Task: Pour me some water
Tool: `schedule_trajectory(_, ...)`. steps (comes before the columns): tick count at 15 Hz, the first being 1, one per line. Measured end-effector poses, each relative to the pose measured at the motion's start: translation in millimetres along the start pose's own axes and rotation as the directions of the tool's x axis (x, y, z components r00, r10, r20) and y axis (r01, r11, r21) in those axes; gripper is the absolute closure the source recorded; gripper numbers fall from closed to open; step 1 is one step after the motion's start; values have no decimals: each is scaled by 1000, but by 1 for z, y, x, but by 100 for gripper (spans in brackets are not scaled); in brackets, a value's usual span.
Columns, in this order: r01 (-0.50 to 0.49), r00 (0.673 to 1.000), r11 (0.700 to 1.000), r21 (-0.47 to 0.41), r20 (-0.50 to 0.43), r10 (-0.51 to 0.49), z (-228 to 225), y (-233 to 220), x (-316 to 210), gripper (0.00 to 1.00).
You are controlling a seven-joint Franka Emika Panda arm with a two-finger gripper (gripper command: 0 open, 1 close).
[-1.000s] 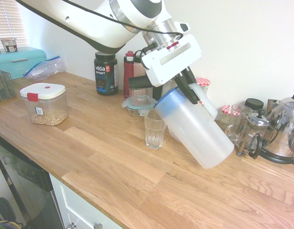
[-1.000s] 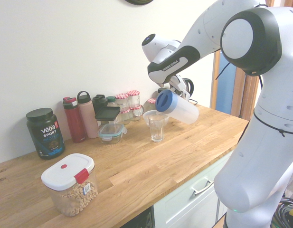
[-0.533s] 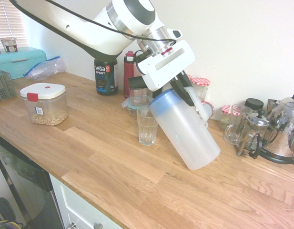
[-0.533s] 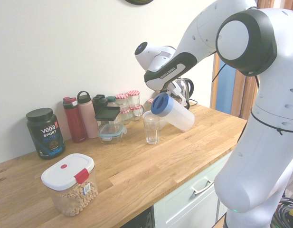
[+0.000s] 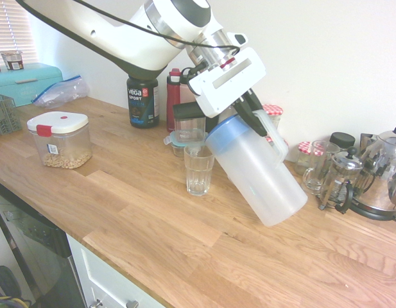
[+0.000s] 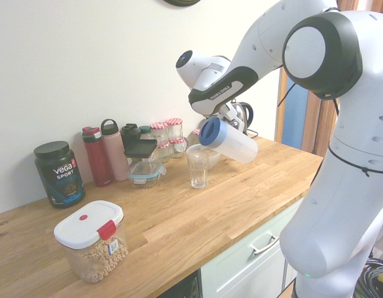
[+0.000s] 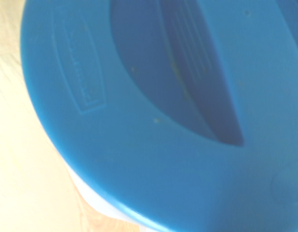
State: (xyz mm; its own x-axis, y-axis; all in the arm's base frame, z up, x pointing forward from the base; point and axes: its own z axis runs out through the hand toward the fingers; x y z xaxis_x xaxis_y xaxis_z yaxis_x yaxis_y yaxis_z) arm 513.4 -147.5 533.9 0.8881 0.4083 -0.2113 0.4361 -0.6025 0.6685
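One pitcher (image 5: pixel 257 173) in the air, held by its handle, gripper (image 5: pixel 250 115) pinched tight! It leans steeply, blue lid pointing up towards the glass (image 5: pixel 199 169), base down and away. Below, a wooden counter (image 5: pixel 140 205) against a white wall (image 5: pixel 326 58); the black tub (image 5: pixel 143 102) reads "Vega Sport".

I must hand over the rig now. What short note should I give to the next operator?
Gripper: shut on the pitcher's handle.
Pitcher: held tilted, blue lid toward the drinking glass.
Glass: upright on the counter, beside the lid.
Done: pitcher gripped and tipped.
Left: finish pouring, then probably set the pitcher upright. Water in the glass: cannot tell.
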Motion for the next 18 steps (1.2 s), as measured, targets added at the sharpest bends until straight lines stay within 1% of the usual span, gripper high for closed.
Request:
schedule_trajectory(2,-36,999,999,13,-17,36,-6,16,-8,100)
schedule_trajectory(3,-68,997,997,38,-34,69,-9,27,-16,100)
schedule_trajectory(4,-110,992,991,81,-59,115,-12,39,-24,100)
schedule_trajectory(6,-200,969,963,179,-110,221,-18,69,-44,100)
schedule_trajectory(7,-246,952,942,229,-125,279,-21,80,-52,100)
schedule_trajectory(10,-358,898,860,365,-117,424,-34,101,-78,100)
schedule_trajectory(12,-446,854,795,410,-71,515,-45,102,-101,100)
schedule_trajectory(15,-587,762,677,444,18,648,-70,65,-127,100)
schedule_trajectory(18,-703,645,550,451,79,760,-116,8,-134,100)
